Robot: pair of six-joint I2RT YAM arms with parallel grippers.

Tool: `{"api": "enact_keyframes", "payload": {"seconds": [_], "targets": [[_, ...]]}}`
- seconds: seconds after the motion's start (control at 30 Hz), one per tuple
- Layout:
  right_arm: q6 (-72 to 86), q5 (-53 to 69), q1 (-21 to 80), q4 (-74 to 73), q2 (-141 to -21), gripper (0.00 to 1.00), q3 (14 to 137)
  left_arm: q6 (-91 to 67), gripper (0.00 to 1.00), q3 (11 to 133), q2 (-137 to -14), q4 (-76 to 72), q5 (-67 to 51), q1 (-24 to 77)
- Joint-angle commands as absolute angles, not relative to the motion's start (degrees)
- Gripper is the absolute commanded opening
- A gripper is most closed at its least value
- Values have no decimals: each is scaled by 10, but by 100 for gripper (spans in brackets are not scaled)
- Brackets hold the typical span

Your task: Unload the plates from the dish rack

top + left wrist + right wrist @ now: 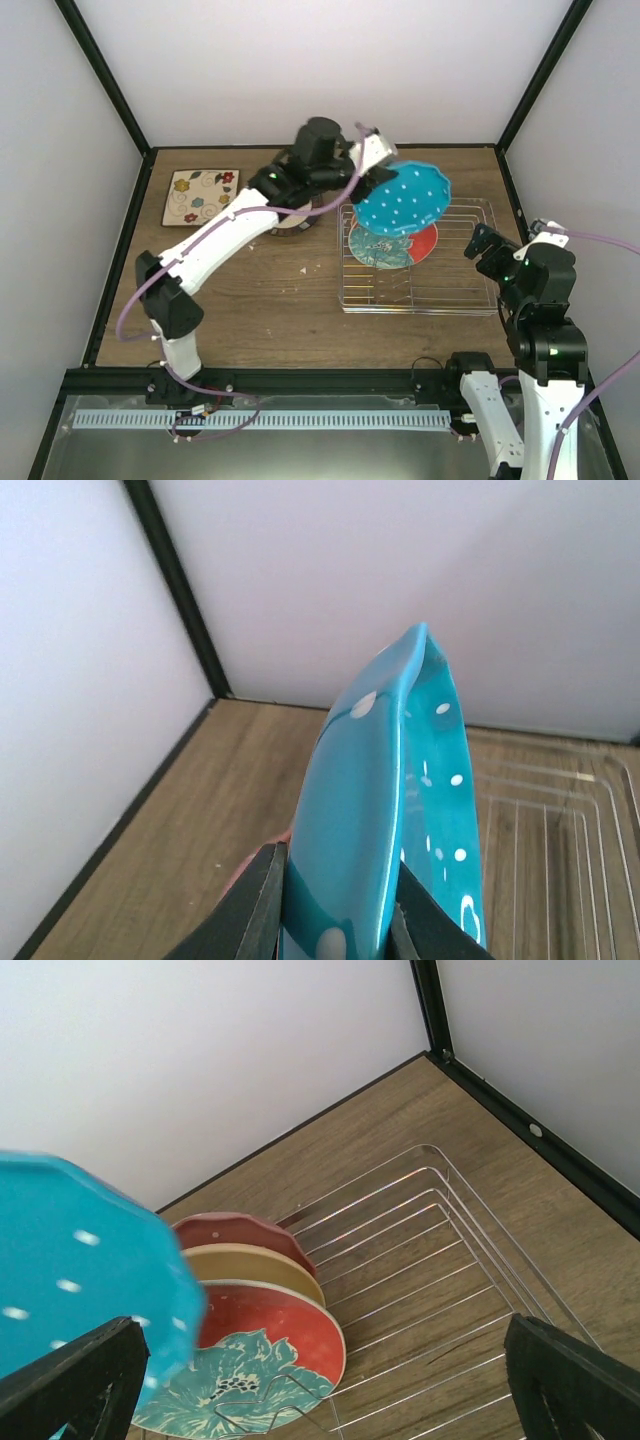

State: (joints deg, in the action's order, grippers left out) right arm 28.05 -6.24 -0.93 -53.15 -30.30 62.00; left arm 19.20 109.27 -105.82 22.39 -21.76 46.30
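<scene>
My left gripper (375, 152) is shut on the rim of the teal polka-dot plate (403, 200) and holds it lifted and tilted above the dish rack (460, 290). In the left wrist view the plate (385, 800) sits edge-on between the fingers (255, 905). Three plates stand in the rack's left end: red with teal flower (250, 1355), orange-yellow (255, 1265) and pink-red scalloped (235, 1230). The teal plate (80, 1260) hangs in front of them. The square cream floral plate (202, 196) lies flat at the table's far left. My right gripper (320, 1370) is open and empty, near the rack's right side.
A round plate with a dark striped rim (292, 224) lies on the table, mostly hidden under the left arm. The rack's right half (450, 1250) holds nothing. Black frame posts and white walls close in the wooden table (260, 310).
</scene>
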Motion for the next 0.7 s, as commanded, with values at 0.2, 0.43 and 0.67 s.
{"api": "enact_keyframes", "payload": {"seconds": [0.2,0.43,0.67], "targets": [[254,-18,-5,-454,-341,100,598,-72,4,1064,-888,160,-263,215],[242,21,-5,-403,-383,100,588,-290,4,797,-773,145,-354,-11],[216,43,-5,-386,-421,100,602,-330,4,617,-693,129,-386,-71]]}}
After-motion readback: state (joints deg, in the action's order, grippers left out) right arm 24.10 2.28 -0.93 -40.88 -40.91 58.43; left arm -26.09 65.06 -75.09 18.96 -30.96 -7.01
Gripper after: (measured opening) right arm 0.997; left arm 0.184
